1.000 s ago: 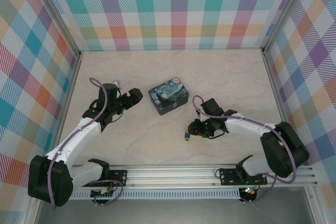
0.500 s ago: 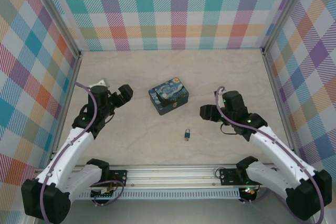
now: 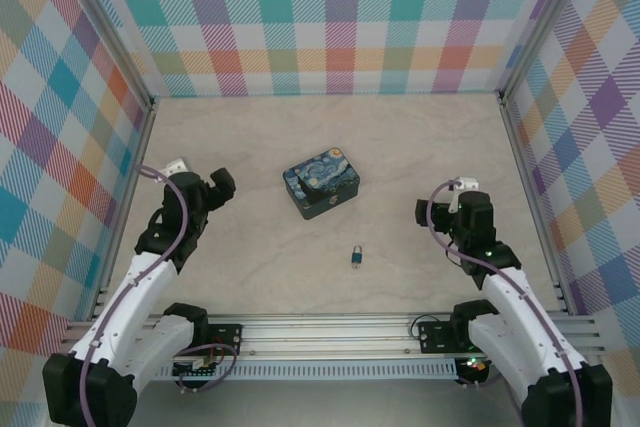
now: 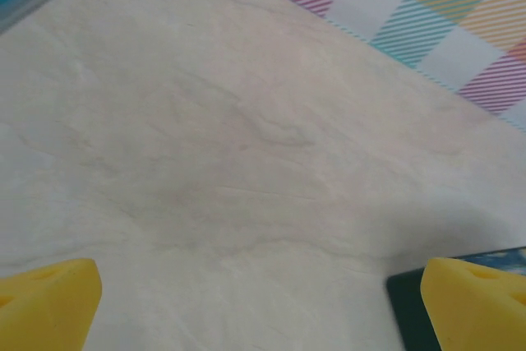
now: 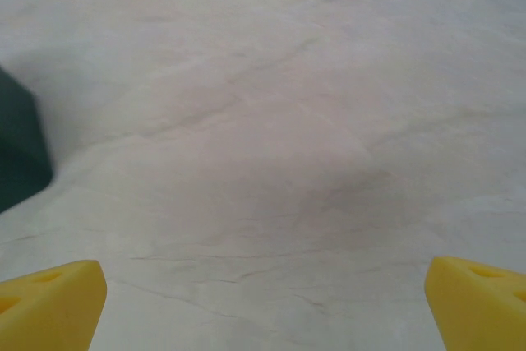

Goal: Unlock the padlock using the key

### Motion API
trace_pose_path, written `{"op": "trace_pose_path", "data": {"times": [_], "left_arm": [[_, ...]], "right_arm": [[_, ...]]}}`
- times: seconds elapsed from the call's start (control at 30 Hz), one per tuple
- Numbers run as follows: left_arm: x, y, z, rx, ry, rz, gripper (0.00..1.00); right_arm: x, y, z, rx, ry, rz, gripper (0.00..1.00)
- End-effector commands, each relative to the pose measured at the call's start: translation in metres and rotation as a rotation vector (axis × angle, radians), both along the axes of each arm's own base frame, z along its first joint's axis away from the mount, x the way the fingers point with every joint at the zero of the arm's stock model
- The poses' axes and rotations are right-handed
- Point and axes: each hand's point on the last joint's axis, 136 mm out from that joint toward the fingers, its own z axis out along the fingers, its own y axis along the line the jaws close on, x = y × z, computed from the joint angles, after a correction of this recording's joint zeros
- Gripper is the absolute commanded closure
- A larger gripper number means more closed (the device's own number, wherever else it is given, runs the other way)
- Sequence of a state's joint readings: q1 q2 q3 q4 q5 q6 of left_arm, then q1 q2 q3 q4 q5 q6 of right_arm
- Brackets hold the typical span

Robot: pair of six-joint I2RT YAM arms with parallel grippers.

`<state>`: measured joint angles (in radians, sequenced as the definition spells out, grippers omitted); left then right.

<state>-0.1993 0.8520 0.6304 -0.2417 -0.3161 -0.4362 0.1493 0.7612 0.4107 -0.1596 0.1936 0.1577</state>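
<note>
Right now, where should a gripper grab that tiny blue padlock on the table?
Probably take the padlock by its blue body, from straight above. It lies low on the table, well apart from the tin, and its thin shackle offers little to pinch.

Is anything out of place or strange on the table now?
Nothing is spilled or damaged. The padlock lies alone on the table, apart from the tin box, which sits askew. The left hand and right hand are open, away from it.

Left gripper (image 3: pixel 223 183), right gripper (image 3: pixel 424 212): jaws wide apart, hovering.
</note>
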Motion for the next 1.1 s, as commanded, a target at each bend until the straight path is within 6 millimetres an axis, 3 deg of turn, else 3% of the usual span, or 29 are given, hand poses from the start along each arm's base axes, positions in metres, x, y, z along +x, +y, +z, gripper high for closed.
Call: {"op": "trace_pose_path", "data": {"times": [0.0, 0.23, 0.47, 0.77, 1.0, 1.07], "left_arm": [[-0.007, 0.026, -0.009, 0.168, 0.009, 0.057, 0.00], [-0.010, 0.036, -0.027, 0.281, 0.001, 0.061, 0.00], [-0.014, 0.048, -0.046, 0.321, 0.008, 0.122, 0.00], [0.003, 0.040, -0.069, 0.322, 0.038, 0.078, 0.00], [0.015, 0.033, -0.082, 0.339, 0.061, 0.024, 0.00], [0.017, 0.031, -0.085, 0.340, 0.062, 0.013, 0.00]], "right_arm": [[0.017, -0.011, 0.002, 0.014, -0.083, -0.011, 0.00], [0.031, -0.013, -0.015, 0.054, -0.168, 0.009, 0.00], [0.051, -0.009, -0.009, 0.031, -0.256, 0.062, 0.00], [0.085, -0.004, -0.004, 0.012, -0.324, 0.107, 0.00], [0.098, -0.010, -0.027, 0.027, -0.354, 0.104, 0.00], [0.103, -0.010, -0.033, 0.030, -0.285, 0.111, 0.00]]}}
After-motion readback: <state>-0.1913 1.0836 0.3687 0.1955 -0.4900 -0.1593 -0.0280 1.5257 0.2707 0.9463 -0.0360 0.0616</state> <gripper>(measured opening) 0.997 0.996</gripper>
